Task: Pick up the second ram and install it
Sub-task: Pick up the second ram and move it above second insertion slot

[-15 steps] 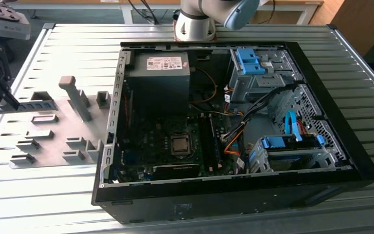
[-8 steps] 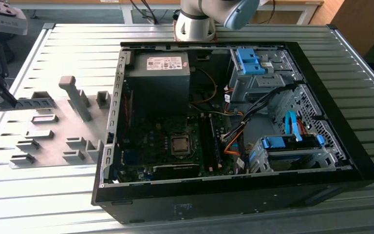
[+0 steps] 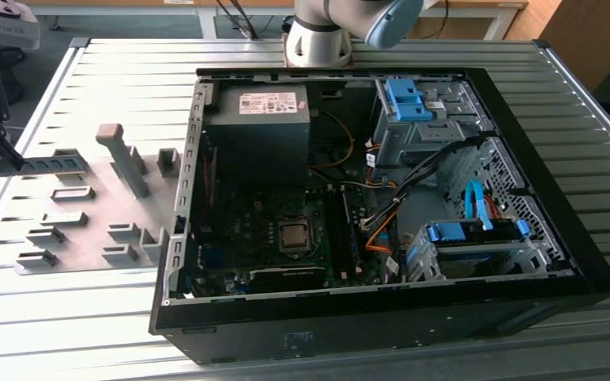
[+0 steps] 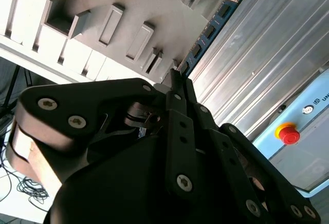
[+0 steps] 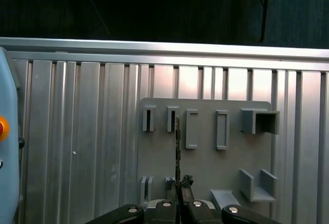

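The gripper (image 3: 15, 163) is pinched closed on the middle of the memory stick (image 3: 56, 165), holding it level just above the grey holder tray (image 3: 98, 208) at the exterior view's left. The open computer case (image 3: 581, 262) lies well apart from the stick, toward the exterior view's right.

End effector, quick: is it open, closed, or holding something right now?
End effector: closed, holding the memory stick near its middle.
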